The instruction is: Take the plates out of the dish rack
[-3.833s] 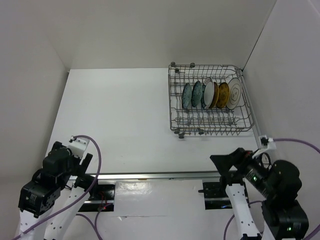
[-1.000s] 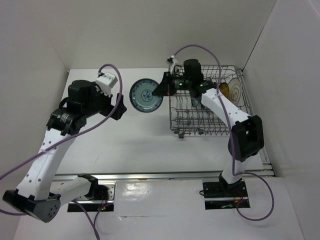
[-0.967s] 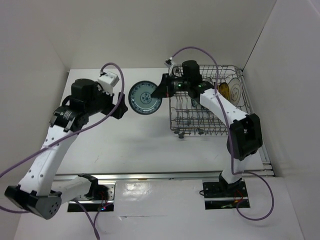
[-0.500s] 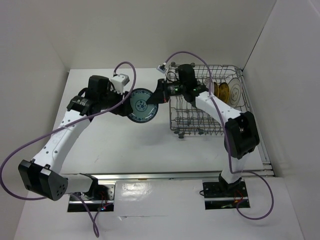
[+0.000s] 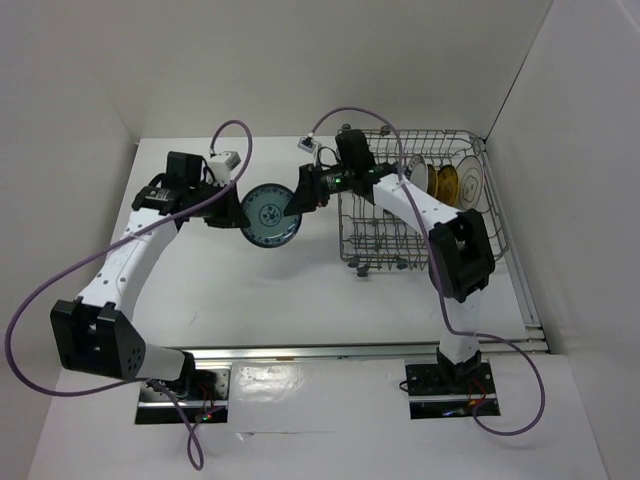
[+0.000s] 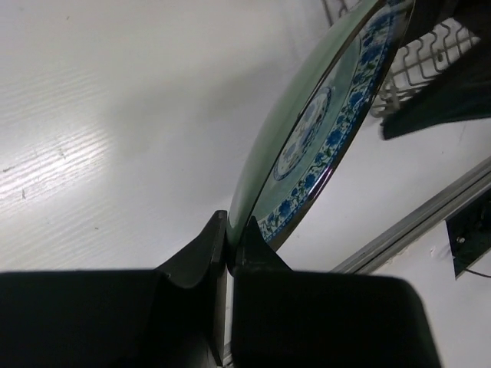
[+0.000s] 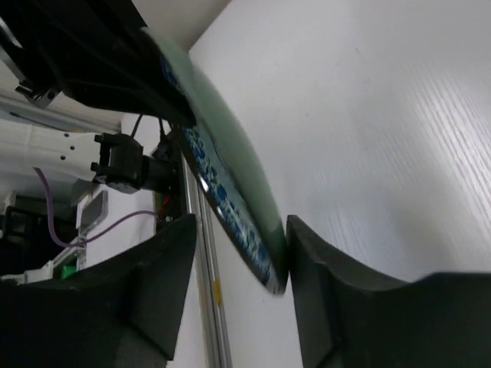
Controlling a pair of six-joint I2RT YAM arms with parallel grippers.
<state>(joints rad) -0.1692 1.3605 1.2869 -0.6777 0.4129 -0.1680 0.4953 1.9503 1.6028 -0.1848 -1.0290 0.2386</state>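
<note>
top external view, left to right: left claw [image 5: 236,210] clamped tight on the left rim of one teal patterned plate [image 5: 268,216], held tilted above the surface [image 5: 250,290], outside and just left of the dish rack [image 5: 497,235]; right claw [image 5: 298,198] astride the opposite rim, jaws apart, with a gap showing in the right wrist view. judged as a handover between arms, with no plate set down on the surface yet. standing in the rack: white plate with dark rim [image 5: 417,178], amber plate [image 5: 445,184], white plate with grey lines [image 5: 469,186]; any further teal one not made out behind the right arm [image 5: 420,205]. most of the unloading left to do.
</note>
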